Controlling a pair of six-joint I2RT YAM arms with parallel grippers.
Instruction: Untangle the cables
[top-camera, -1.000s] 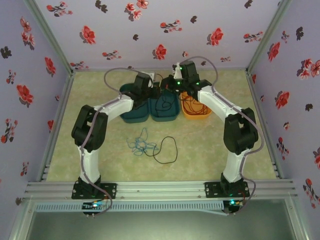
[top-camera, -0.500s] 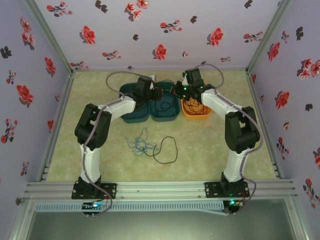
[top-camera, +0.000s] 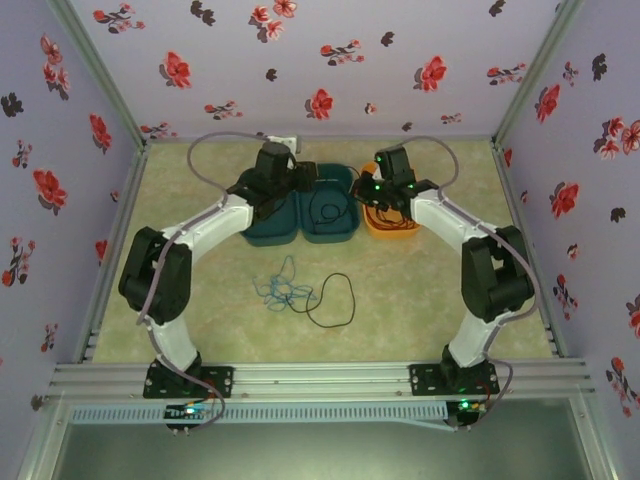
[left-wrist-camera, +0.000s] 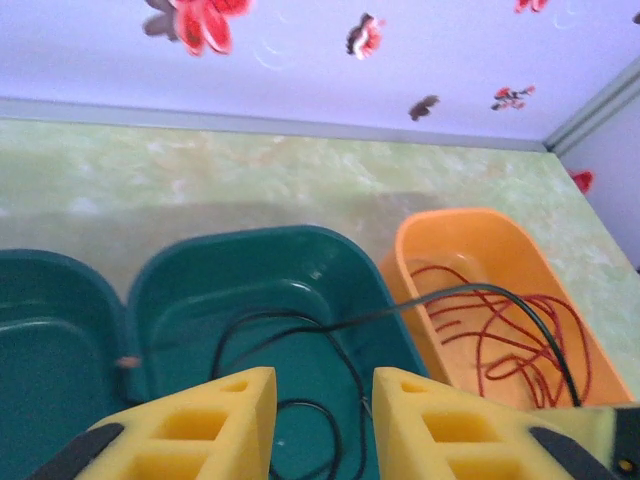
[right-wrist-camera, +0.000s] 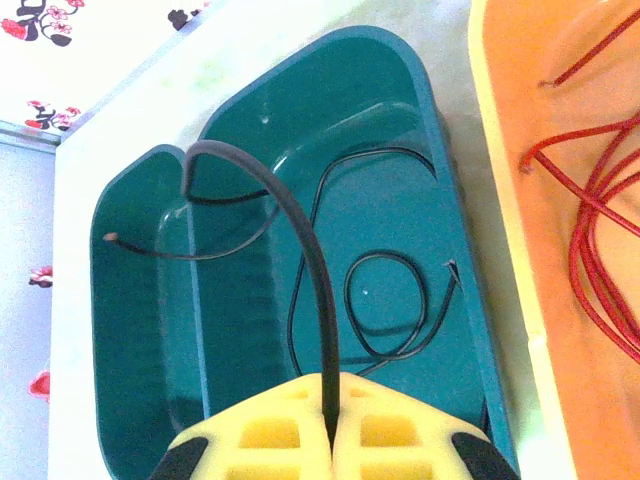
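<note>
Top external view: hard to make out either pair of fingertips. Left gripper (top-camera: 308, 182) lost under its own dark wrist above the middle glossy teal plastic bin (top-camera: 330, 238); right gripper (top-camera: 358, 192) a dark blur at the seam between that bin and the shallow orange plastic bin (top-camera: 395, 234). No telling from up there what is pinched.

Left wrist view: yellow ribbed fingers (left-wrist-camera: 200, 425) cut off by the bottom edge, parted, nothing in the gap, hovering above the teal bin. Beneath them a thin, flexible black cable (left-wrist-camera: 300, 325), looped on the bin floor and crossing the rim to pass above the orange bin and its coils of thin red cable (left-wrist-camera: 500, 345); far end hidden behind the right-hand finger.

Right wrist view: pads pressed together on the black cable, arched up from the pinch and bent down over the ridge toward the left teal plastic bin (top-camera: 265, 235).

Both arms stretched forward from the near edge, elbows bowed outward, wrists turned in toward each other over the bins.

Three bins in a touching row near the back wall. Open mottled green table (top-camera: 200, 310) between bins and bases, with a tangled thin blue cable (top-camera: 283, 290) touching a loose black loop (top-camera: 335, 300), well apart from both grippers. Left elbow near the flowered side wall (top-camera: 60, 150).
</note>
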